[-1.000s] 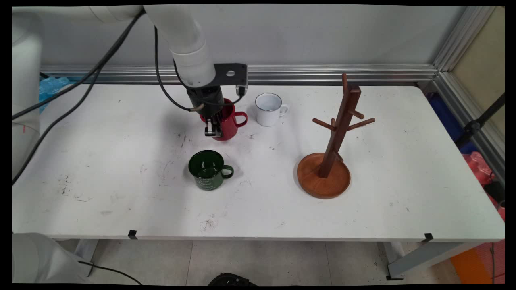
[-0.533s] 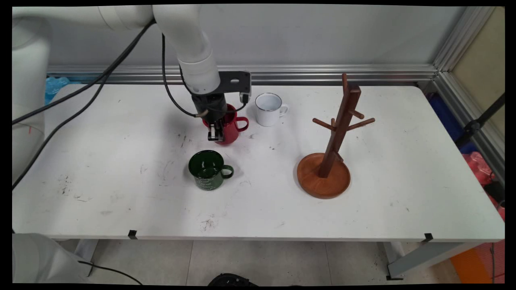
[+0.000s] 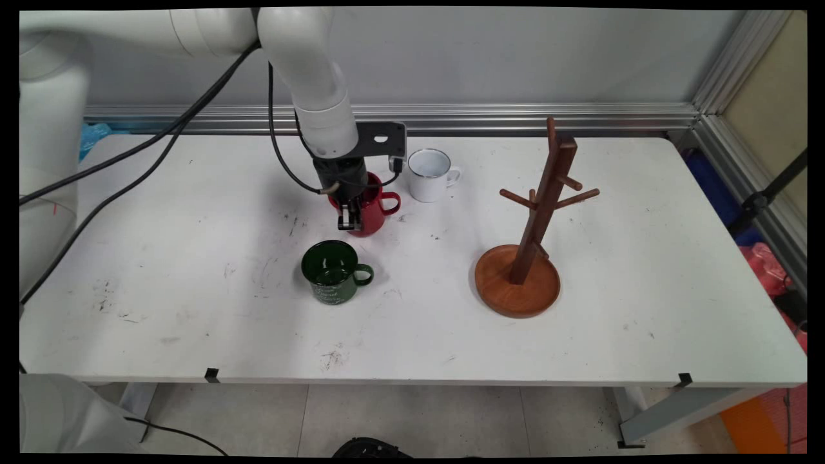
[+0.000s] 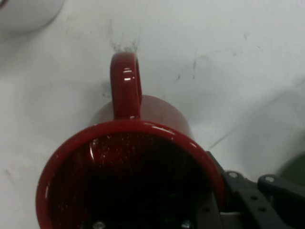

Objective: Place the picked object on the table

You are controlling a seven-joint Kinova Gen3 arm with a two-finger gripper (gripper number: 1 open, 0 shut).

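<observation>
We see the black two-finger gripper (image 3: 349,222) clamped on the near wall of the glossy red enamel mug (image 3: 372,216), one finger inside, one outside; we'd keep it vertical, w/ handle pointing away from the fingers.

White arm reaches down, pincer (image 3: 349,222) pointing at the table.

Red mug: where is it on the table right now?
In the main view the red mug stands left of centre toward the far side, under the tool, with the white mug to its right and the green mug nearer the camera.
</observation>
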